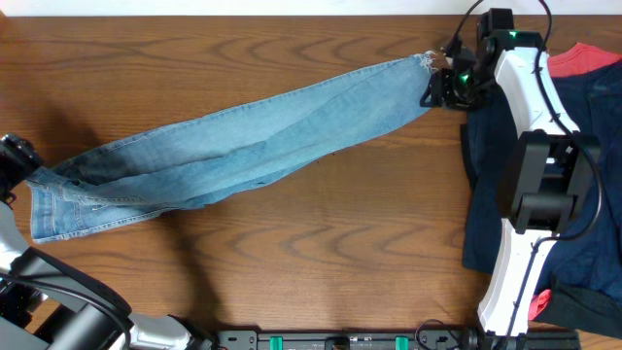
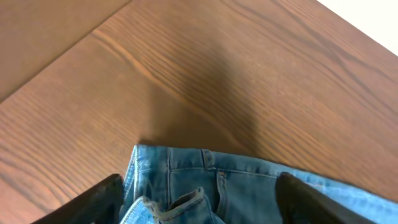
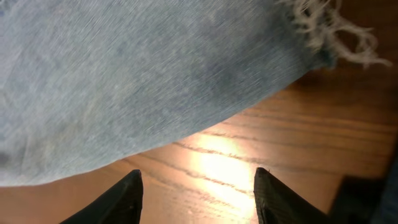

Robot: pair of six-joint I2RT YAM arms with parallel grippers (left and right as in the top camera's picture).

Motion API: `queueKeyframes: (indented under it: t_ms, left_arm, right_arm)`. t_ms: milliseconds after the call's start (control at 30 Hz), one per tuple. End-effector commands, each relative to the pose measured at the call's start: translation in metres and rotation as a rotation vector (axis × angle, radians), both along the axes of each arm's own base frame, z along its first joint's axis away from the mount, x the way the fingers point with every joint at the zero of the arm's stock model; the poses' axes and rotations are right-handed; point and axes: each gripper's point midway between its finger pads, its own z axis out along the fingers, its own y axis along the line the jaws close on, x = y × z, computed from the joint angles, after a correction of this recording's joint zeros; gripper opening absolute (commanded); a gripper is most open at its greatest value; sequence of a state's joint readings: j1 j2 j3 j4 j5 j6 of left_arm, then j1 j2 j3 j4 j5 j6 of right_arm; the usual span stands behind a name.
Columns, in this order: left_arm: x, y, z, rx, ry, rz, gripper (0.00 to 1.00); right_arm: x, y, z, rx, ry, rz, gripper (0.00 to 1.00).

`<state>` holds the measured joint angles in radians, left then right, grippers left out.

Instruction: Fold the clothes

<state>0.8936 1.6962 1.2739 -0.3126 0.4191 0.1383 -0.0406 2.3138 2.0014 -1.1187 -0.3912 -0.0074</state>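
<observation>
At the near edge of the brown wood-grain tabletop (image 1: pixel 321 262) we see a black rail (image 1: pixel 340 340) and the bases of both arms. The left arm (image 1: pixel 39 282) rises by the near left corner and reaches to the left edge, where the waistband end of the light-blue jeans (image 1: pixel 243 146) lies. In its wrist view the left jaws stand wide open, one dark finger (image 2: pixel 93 200) on either side of the waistband, and we cannot tell whether they touch the cloth. The jeans stretch flat in a long diagonal across the tabletop toward the far right corner, ending in a frayed hem (image 1: pixel 428 62). The white right arm (image 1: pixel 520 83) runs along the right edge over a pile of dark navy clothing (image 1: pixel 607 117), with a red garment (image 1: pixel 583 56) behind it. The right jaws are also spread apart and grip nothing, their tips (image 3: pixel 118 199) over bare wood just beside the leg near the hem. Beyond the far edge lies a plain white strip (image 1: pixel 243 8).
</observation>
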Motion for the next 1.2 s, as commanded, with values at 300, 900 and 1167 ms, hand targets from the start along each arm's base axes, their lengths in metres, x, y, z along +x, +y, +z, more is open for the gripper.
queueKeyframes:
  t_ms: [300, 900, 1167]
  left_arm:
    - [0.005, -0.025, 0.041, -0.07, -0.121, -0.037, 0.59]
    - [-0.057, -0.103, 0.121, -0.166, -0.171, 0.062, 0.65]
    - [-0.07, -0.119, 0.111, -0.228, -0.117, 0.071, 0.77]
  right_arm:
    - [-0.04, 0.124, 0.044, 0.321, -0.038, 0.354, 0.28]
    - [-0.06, 0.212, -0.068, -0.147, 0.128, 0.092, 0.01]
    - [-0.03, 0.113, -0.089, -0.418, 0.12, -0.148, 0.01]
